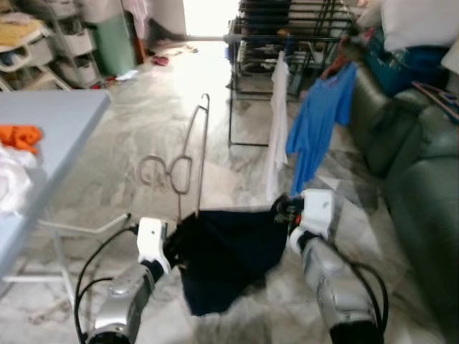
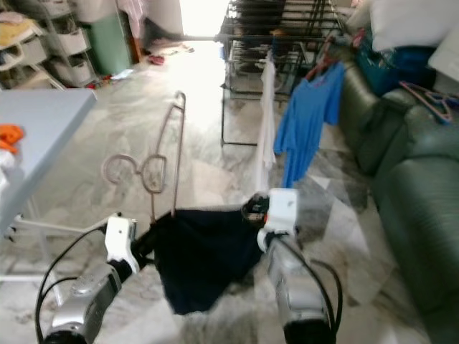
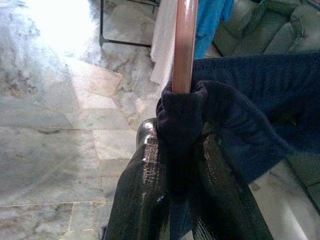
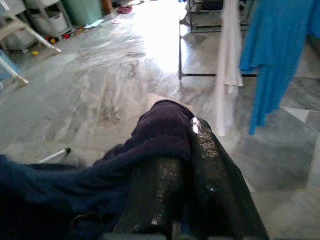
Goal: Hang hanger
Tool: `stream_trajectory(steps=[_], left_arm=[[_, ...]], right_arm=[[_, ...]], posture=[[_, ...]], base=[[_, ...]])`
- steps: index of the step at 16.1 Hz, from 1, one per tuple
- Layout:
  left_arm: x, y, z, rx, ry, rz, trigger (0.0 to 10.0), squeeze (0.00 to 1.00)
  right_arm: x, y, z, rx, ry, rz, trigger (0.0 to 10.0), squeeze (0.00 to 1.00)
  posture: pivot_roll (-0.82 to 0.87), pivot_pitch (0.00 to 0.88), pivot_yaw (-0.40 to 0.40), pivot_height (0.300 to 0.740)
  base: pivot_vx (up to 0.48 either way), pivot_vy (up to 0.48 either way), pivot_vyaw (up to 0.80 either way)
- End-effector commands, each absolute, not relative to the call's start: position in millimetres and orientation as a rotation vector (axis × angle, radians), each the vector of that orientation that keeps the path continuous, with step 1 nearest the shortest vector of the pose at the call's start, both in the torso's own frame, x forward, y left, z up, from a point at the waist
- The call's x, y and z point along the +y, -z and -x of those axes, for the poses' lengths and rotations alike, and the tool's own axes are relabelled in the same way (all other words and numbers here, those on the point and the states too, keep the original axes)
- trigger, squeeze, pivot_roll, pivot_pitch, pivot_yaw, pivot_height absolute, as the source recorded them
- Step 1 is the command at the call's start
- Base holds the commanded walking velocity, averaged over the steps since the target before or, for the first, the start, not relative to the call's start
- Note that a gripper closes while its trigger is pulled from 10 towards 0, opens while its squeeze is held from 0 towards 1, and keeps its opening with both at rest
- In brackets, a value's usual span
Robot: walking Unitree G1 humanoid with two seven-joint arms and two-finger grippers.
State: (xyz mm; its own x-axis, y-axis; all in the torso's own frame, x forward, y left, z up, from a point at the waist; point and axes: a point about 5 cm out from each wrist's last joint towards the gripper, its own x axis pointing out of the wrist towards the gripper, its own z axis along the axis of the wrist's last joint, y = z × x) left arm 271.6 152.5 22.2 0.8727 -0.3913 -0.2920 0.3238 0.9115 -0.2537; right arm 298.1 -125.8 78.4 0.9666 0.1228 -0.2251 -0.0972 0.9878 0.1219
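A metal wire hanger (image 1: 188, 154) stands up from a dark navy garment (image 1: 226, 254) stretched between my two arms. My left gripper (image 3: 182, 135) is shut on the garment's edge and on the hanger's copper-coloured bar (image 3: 185, 45). My right gripper (image 4: 187, 145) is shut on the garment's other corner. A black drying rack (image 1: 287, 43) stands ahead with a blue shirt (image 1: 315, 122) and a white cloth (image 1: 277, 129) hanging from it.
A grey table (image 1: 50, 136) with an orange cloth (image 1: 20, 135) stands at my left. A dark green sofa (image 1: 423, 193) lines the right side. Shelves with baskets (image 1: 43, 43) stand at the far left. Marble floor (image 1: 158, 107) lies open ahead.
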Motion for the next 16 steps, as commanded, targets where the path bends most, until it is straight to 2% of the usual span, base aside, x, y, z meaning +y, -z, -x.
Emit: stream_trajectory(steps=[1, 10, 16], left_arm=[[151.3, -23.2, -270.3, 0.328, 0.400, 0.159, 10.0, 0.00], [151.5, -25.2, -269.6, 0.286, 0.417, 0.105, 10.0, 0.00], [149.1, -23.8, -269.2, 0.290, 0.426, 0.119, 10.0, 0.00]], right_arm=[[-128.6, -88.0, -302.1, 0.186, -0.120, -0.084, 10.0, 0.00], [-133.1, -91.0, -306.2, 0.170, -0.121, -0.054, 10.0, 0.00], [-129.6, -90.6, -306.0, 0.166, -0.119, -0.062, 10.0, 0.00]], posture=[[-0.16, 0.000, 0.061, 0.740], [-0.16, 0.000, 0.063, 0.740], [-0.16, 0.000, 0.079, 0.740]], base=[[0.000, 0.000, 0.00], [0.000, 0.000, 0.00], [0.000, -0.456, 0.00]])
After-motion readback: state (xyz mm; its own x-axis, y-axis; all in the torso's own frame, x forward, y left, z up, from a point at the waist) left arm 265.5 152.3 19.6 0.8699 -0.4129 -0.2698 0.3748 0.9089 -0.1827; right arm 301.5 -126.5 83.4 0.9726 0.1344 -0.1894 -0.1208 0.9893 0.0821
